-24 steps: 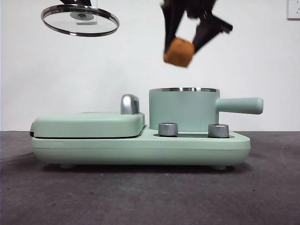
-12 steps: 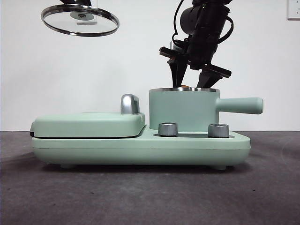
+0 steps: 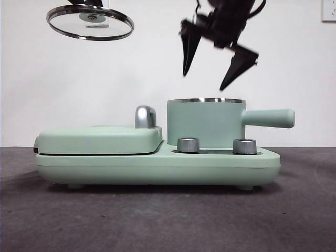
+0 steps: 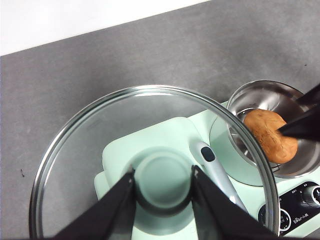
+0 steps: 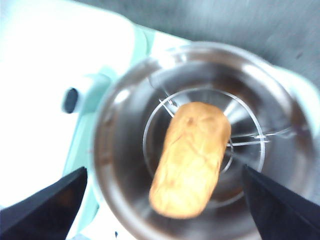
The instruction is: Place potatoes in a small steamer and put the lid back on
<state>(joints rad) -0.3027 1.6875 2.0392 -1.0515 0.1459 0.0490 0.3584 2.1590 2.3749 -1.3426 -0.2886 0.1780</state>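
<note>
From the front, the small steamer's wall hides the potato lying inside it. The right wrist view is motion-blurred, softening the potato's skin and the steamer's rim. The right gripper above the steamer is blurred, its arm cut off by the picture's top edge. The lid, well apart from the steamer, has its knob cropped there too.

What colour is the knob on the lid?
Mint green, the lid knob shows best in the left wrist view.
</note>
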